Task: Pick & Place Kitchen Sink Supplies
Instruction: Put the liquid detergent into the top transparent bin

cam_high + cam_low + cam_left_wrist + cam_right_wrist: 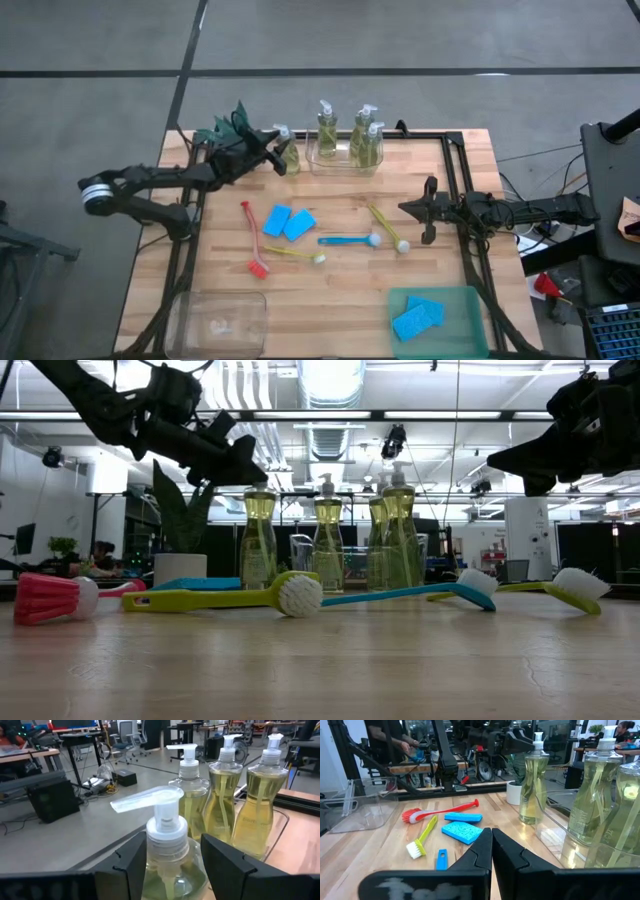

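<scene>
One clear pump bottle of yellow-green soap (288, 157) (167, 865) stands alone on its base near the table's far edge. My left gripper (268, 150) (173, 840) is open; its fingers stand on either side of that bottle's neck and shoulders, apart from it as far as shows. Three more bottles (348, 135) stand in a clear tray (340, 168). Two blue sponges (290, 222) lie mid-table beside red (250, 240), yellow (295, 254), blue (350, 240) and yellow-green (388, 228) brushes. My right gripper (405, 208) (491, 837) is shut and empty, raised right of the brushes.
A green bin (470, 300) at the near right holds two more blue sponges (418, 318). A clear container (220, 320) sits at the near left. A green plant in a white pot (228, 125) stands at the far-left corner, just behind my left gripper.
</scene>
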